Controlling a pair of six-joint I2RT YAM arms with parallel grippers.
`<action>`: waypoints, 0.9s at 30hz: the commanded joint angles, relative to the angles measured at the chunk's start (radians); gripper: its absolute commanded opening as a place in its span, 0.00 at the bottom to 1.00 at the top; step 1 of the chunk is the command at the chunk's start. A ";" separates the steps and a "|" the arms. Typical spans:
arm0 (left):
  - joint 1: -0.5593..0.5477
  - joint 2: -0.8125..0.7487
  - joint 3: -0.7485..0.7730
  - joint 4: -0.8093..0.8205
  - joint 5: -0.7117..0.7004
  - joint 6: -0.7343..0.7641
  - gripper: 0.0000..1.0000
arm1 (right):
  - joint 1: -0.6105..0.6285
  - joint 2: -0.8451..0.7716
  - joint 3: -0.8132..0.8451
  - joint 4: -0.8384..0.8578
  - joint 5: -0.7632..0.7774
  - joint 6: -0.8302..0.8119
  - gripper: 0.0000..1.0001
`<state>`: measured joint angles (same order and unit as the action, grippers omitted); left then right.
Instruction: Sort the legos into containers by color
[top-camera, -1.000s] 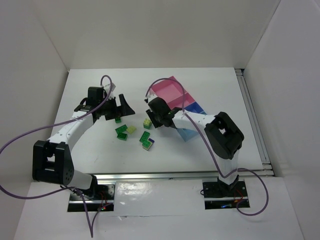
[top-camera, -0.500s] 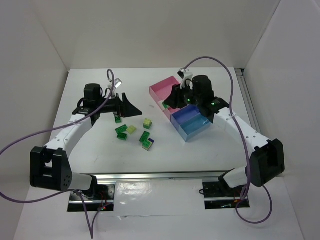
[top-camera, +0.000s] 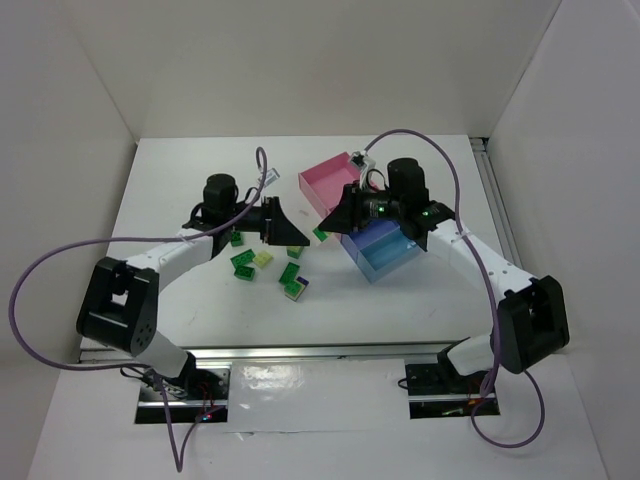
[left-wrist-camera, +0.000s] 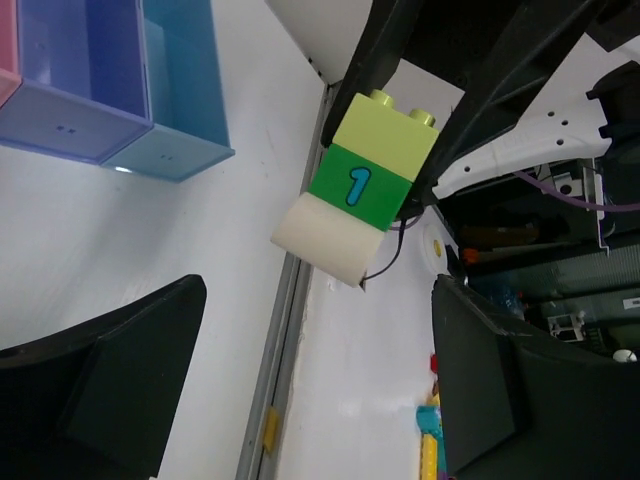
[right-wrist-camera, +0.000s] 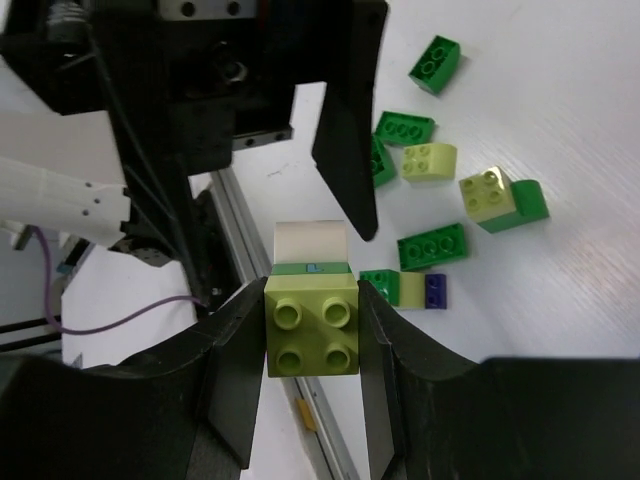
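My right gripper (right-wrist-camera: 311, 312) is shut on a stack of legos (right-wrist-camera: 311, 323): a yellow-green brick, a green one marked "1" and a cream piece. In the top view the stack (top-camera: 320, 234) hangs just left of the containers. My left gripper (top-camera: 290, 226) stands open right beside it, facing it, nothing between its fingers (left-wrist-camera: 100, 390). The left wrist view shows the held stack (left-wrist-camera: 370, 165) ahead. Loose green, pale and dark blue legos (top-camera: 293, 280) lie on the table. The containers are a pink tray (top-camera: 335, 180), a dark blue tray (top-camera: 375, 232) and a light blue tray (top-camera: 387, 260).
White walls close in the table on three sides. A metal rail (top-camera: 300, 350) runs along the near edge, by the arm bases. Both arms' purple cables (top-camera: 60, 260) loop above the table.
The right gripper has carried the stack up from the pile, over the pink tray, then left of the trays. The left gripper has swung right toward it, still open.
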<state>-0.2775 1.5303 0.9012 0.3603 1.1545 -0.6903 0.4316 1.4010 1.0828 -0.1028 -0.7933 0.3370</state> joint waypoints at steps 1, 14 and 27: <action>-0.015 0.002 -0.001 0.196 0.033 -0.058 0.96 | -0.007 -0.017 0.020 0.120 -0.090 0.066 0.25; -0.089 0.022 0.030 0.342 0.002 -0.167 0.66 | 0.012 -0.008 -0.001 0.198 -0.119 0.122 0.25; -0.088 0.002 0.073 0.122 -0.042 -0.077 0.00 | -0.007 0.000 0.019 -0.006 -0.053 0.002 0.25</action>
<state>-0.3672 1.5524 0.9104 0.5346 1.1309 -0.8215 0.4400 1.4094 1.0809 -0.0166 -0.8753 0.3927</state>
